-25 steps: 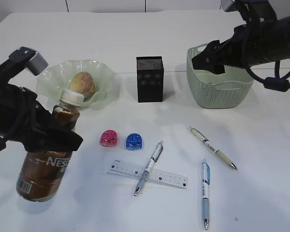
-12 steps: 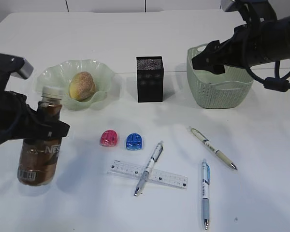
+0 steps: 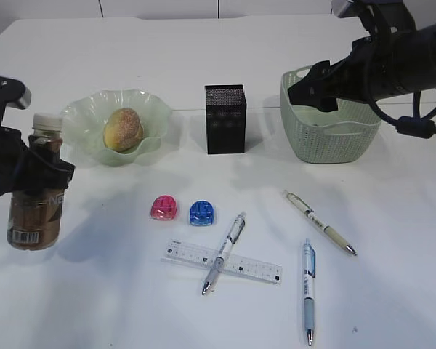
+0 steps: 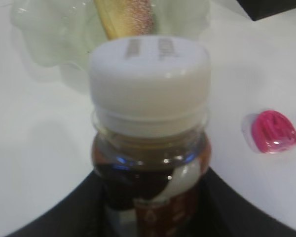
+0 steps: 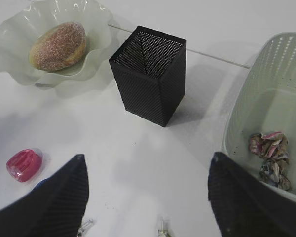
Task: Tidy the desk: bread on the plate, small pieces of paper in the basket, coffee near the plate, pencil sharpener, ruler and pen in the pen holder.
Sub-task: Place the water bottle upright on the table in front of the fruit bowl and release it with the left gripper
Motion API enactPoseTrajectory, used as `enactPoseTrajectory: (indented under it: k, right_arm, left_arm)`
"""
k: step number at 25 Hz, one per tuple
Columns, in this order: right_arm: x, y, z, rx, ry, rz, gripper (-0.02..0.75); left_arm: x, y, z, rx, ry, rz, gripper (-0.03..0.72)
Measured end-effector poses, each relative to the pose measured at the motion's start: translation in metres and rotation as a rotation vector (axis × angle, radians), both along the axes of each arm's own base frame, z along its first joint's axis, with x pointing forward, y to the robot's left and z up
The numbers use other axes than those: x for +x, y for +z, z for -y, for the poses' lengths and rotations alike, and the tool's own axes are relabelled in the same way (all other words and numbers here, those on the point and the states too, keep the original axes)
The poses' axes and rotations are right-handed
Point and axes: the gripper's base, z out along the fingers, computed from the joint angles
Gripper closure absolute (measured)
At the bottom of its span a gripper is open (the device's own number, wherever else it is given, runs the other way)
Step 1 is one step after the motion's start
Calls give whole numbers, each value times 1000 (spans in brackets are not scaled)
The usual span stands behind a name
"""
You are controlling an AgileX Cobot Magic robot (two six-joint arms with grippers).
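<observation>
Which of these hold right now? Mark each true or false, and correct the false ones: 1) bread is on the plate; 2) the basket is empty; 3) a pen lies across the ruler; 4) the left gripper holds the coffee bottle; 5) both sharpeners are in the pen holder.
1) The bread is on the plate. True.
2) The basket is empty. False: crumpled paper lies inside it.
3) A pen lies across the ruler. True.
4) The left gripper holds the coffee bottle. True.
5) Both sharpeners are in the pen holder. False: the pink sharpener and blue sharpener sit on the table.
</observation>
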Motion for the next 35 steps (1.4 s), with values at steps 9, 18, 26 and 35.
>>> enactPoseTrajectory:
  k: [9,18,26,35]
  right_arm:
    - [0,0,0,0,0,0,153]
    - [0,0,0,1,2,-1,153]
    - [0,0,0,1,2,-1,153]
    - [0,-1,0,0,2,-5,153]
  left_arm:
    - [5,6,5,85,86,130,381]
    - [16,-7,13,9,147,190,381]
    - [24,-27,14,-17,175,255,381]
    - [25,-48,13,-12,168,337,381]
